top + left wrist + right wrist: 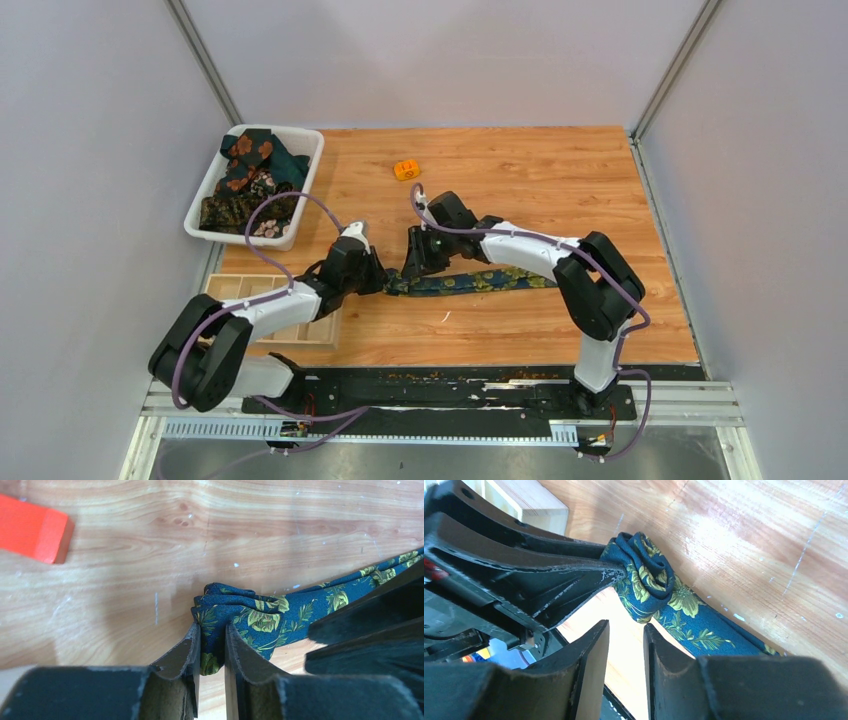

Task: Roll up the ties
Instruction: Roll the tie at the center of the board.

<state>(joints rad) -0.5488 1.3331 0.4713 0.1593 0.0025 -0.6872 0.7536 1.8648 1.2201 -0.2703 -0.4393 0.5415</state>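
A navy tie point(470, 283) with yellow-green flowers lies stretched across the wooden table, its left end wound into a small roll point(649, 580). My left gripper point(385, 283) has come in from the left onto that roll. In the left wrist view the left gripper point(212, 626) is shut on the rolled fabric point(265, 617), which fills the gap between its fingers. My right gripper point(408, 272) sits just to the right of the roll. In the right wrist view the right gripper point(626, 625) stands open just short of the tie, with only bare table between its fingers.
A white bin point(300, 140) at the back left holds more ties point(250, 175) in a heap. An orange cube point(406, 170) sits on the table behind the grippers. A wooden compartment tray point(250, 290) lies under the left arm. A red block point(32, 527) lies near the left gripper.
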